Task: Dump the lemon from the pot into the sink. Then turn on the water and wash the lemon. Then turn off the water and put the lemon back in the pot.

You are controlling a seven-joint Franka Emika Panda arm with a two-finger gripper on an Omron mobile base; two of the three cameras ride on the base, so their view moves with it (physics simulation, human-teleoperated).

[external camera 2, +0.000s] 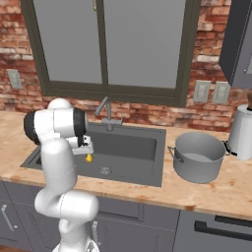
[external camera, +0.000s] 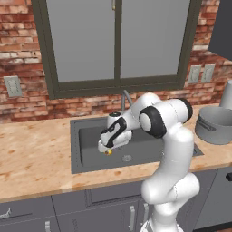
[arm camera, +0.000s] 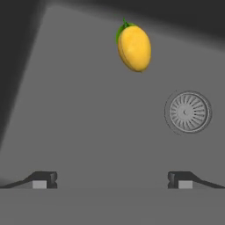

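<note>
The yellow lemon (arm camera: pixel 134 48) with a green leaf tip lies on the dark floor of the sink (arm camera: pixel 79 118), left of the round silver drain (arm camera: pixel 188 112). My gripper (arm camera: pixel 112 180) hovers open over the basin, its fingertips (arm camera: pixel 41 180) wide apart with nothing between them, short of the lemon. From the base, the hand (external camera: pixel 111 136) reaches down into the sink (external camera: pixel 74 145), with the lemon (external camera: pixel 108 152) just under it. The grey pot (external camera 2: pixel 198 157) stands upright on the counter right of the sink (external camera 2: pixel 152 165). The gooseneck tap (external camera 2: pixel 106 112) shows no stream.
A pale tapered vessel (external camera 2: pixel 242 133) stands behind the pot at the far right. A brick wall and a window rise behind the tap (external camera: pixel 125 99). The marbled counter (external camera: pixel 36 154) stretches to the left of the basin, with drawers below.
</note>
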